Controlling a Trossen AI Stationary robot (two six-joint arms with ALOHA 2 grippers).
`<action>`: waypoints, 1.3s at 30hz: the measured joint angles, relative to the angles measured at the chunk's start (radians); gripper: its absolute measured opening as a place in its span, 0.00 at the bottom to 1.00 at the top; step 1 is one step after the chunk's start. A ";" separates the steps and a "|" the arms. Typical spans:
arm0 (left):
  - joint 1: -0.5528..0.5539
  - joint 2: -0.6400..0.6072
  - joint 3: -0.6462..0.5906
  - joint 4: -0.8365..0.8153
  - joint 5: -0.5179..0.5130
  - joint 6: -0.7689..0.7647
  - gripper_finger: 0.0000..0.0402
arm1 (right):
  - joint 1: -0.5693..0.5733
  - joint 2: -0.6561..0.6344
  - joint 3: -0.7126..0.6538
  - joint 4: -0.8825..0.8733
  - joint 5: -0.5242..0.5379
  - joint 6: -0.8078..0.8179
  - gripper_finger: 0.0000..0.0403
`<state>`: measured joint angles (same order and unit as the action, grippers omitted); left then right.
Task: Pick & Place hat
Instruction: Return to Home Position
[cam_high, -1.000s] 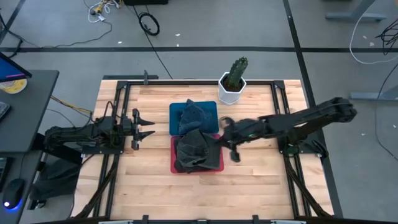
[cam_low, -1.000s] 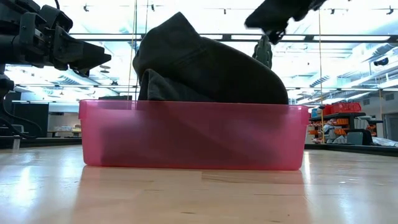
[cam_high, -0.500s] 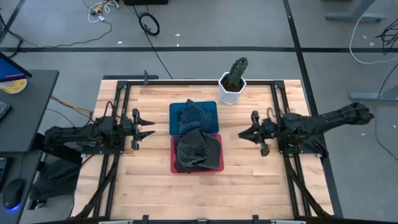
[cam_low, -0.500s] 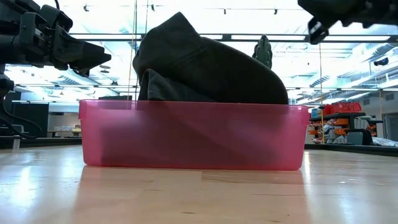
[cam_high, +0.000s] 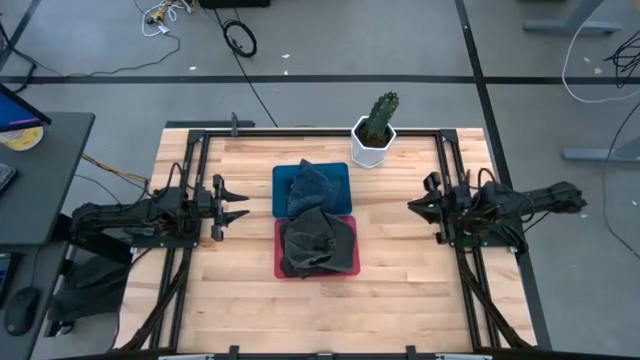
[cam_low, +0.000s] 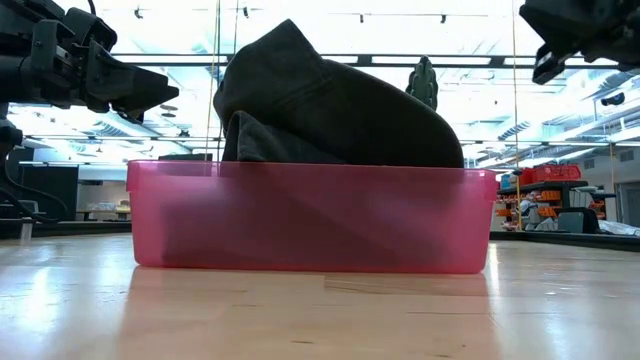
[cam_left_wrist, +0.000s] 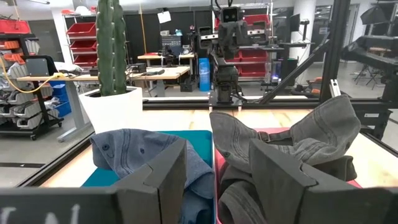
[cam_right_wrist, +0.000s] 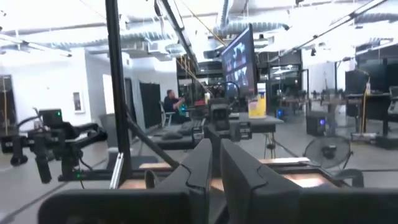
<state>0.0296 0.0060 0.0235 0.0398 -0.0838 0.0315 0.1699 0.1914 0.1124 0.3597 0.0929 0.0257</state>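
- The right pincer (cam_high: 413, 206) is pulling back from the middle of the surface (cam_high: 240, 290). A second ago it was hanging over the pink bin's (cam_high: 346, 270) right edge, and now it is sitting near the right frame rail, well apart from the bin.
- The right arm is folding in as it goes, with its far end drawing closer to the frame than it was half a second ago.
- In the right wrist view its two fingers are lying close together with only a thin slit between them, so the right pincer is looking clenched and is carrying nothing.
- The left pincer (cam_high: 236, 206) is waiting at the left side, just as it was a second ago. Its fingers are spread and released, and it is pointing toward the bins.
- The black cap (cam_high: 318, 243) is resting in the pink bin and has not shifted during the pull-back. In the low view its crown is rising well above the rim.
- A blue cap (cam_high: 312, 187) is lying in the blue bin (cam_high: 340, 171) just behind, touching the pink one, with a potted cactus (cam_high: 376, 130) standing beyond.
- Judging from this, the placing is looking finished and only the return to rest is running; nothing is appearing left on the bare wood to pick.
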 joint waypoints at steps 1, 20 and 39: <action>0.000 0.000 0.000 0.000 0.000 0.000 0.45 | 0.000 -0.029 -0.007 -0.021 -0.001 -0.008 0.10; 0.000 0.000 0.000 -0.006 0.000 0.000 0.45 | 0.002 -0.192 -0.078 -0.094 -0.131 -0.034 0.10; 0.000 0.000 0.000 -0.006 0.000 0.000 0.45 | 0.001 -0.169 -0.096 -0.350 -0.093 -0.161 0.10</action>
<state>0.0296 0.0063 0.0235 0.0338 -0.0841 0.0315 0.1707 0.0223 0.0166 0.0097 -0.0005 -0.1352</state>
